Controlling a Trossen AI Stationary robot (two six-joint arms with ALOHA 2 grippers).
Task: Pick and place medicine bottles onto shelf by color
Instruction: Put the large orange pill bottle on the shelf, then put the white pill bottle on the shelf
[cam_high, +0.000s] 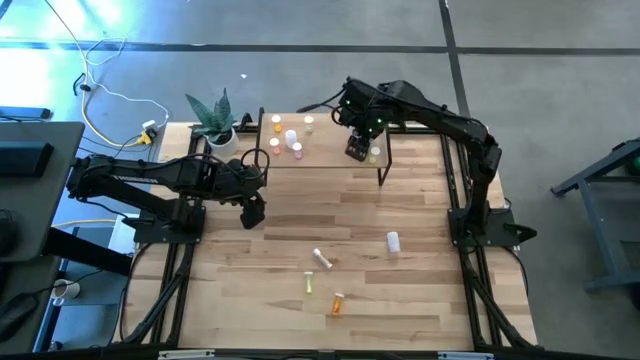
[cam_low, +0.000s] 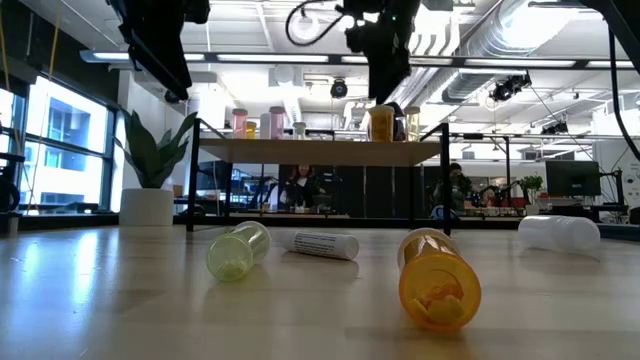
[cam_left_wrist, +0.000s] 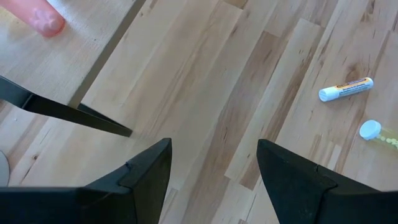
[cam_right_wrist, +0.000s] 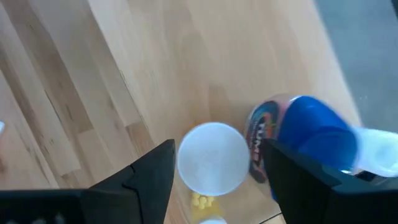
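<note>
High view: shelf (cam_high: 330, 150) at the table's far edge, potted plant (cam_high: 215, 125) just beside its left end. Cluster of small bottles (cam_high: 290, 138) standing upright on the shelf's left half, orange, pink and white. Right gripper (cam_high: 358, 148) over the shelf's right part, next to a yellowish bottle (cam_high: 374, 154). Left gripper (cam_high: 252, 212) in front of the shelf's left end, above bare table. Well in front of the shelf, four bottles lying down: white tube (cam_high: 322, 259), yellow-green bottle (cam_high: 309, 285), orange bottle (cam_high: 337, 304), white bottle (cam_high: 393, 241), each apart from the others. Wide bare wood between these and the shelf.

Low view: orange bottle (cam_low: 436, 279) on its side, base toward the camera, long axis running back toward the shelf (cam_low: 320, 152). Yellow-green bottle (cam_low: 238, 250) likewise on its side, white tube (cam_low: 325, 244) lying crosswise behind it.

Left wrist view: fingers (cam_left_wrist: 147, 175) spread wide, nothing between them; shelf leg (cam_left_wrist: 62, 109) and white tube (cam_left_wrist: 346, 89) beyond.

Right wrist view: fingers (cam_right_wrist: 155, 171) parted, straddling a white cap (cam_right_wrist: 212, 157) on the shelf, not visibly touching it; blue bottle (cam_right_wrist: 305, 140) just beside the cap.
</note>
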